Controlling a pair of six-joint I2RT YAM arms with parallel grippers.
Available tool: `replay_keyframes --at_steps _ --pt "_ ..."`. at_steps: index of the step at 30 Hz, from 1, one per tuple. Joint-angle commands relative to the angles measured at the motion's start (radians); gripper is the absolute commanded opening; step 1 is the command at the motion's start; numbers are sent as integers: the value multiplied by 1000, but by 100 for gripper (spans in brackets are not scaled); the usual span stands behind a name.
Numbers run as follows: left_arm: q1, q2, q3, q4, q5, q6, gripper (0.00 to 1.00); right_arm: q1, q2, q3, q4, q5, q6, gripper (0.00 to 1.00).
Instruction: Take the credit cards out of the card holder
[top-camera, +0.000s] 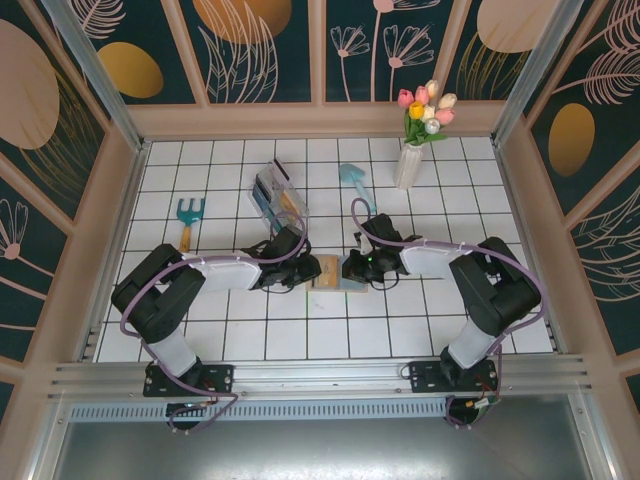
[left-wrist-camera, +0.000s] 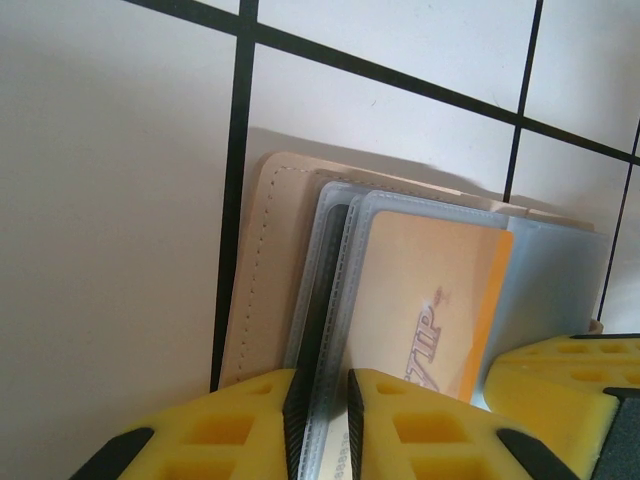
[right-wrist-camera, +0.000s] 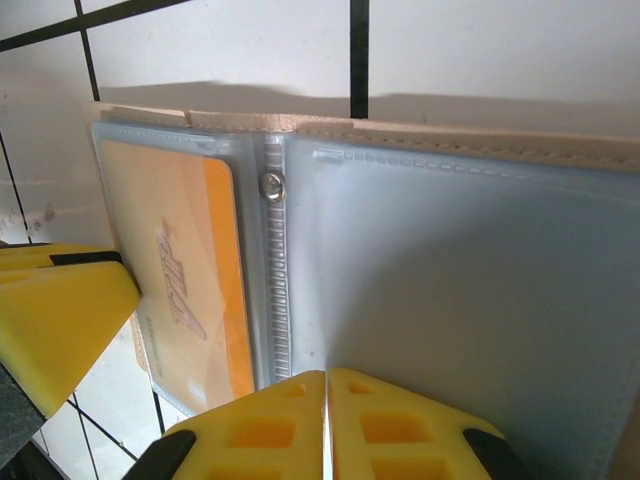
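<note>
The tan card holder (top-camera: 328, 271) lies open on the tiles between both grippers, its blue-grey plastic sleeves showing. In the left wrist view my left gripper (left-wrist-camera: 327, 425) is part open around the ribbed edge of a sleeve, above the tan cover (left-wrist-camera: 262, 260). That sleeve holds an orange credit card (left-wrist-camera: 425, 300) marked VIP. A dark edge (left-wrist-camera: 322, 300) shows between the sleeves left of it. The white card is hidden. My right gripper (right-wrist-camera: 326, 425) is shut, its tips pressed on the empty right sleeve (right-wrist-camera: 470, 290), with the orange card (right-wrist-camera: 170, 260) to its left.
A clear acrylic rack (top-camera: 270, 192) stands behind the left gripper (top-camera: 293, 270). A blue rake (top-camera: 188, 215) lies at far left, a teal trowel (top-camera: 353, 178) and a white vase of tulips (top-camera: 410, 160) at the back. The right gripper (top-camera: 353, 268) nearly meets the left.
</note>
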Motion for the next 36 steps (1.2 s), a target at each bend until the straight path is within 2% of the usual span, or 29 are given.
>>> replay_keyframes --at_steps 1,5,9,36 --pt "2 15 -19 -109 -51 13 22 -8 -41 4 0 -27 2 14" --pt "2 16 -24 -108 -49 13 21 -4 -100 -27 102 -101 35 18" --pt "2 17 -25 -106 -48 13 21 9 -82 -26 106 -126 47 21" --pt "2 21 -24 -101 -40 16 19 27 43 -12 108 -107 64 20"
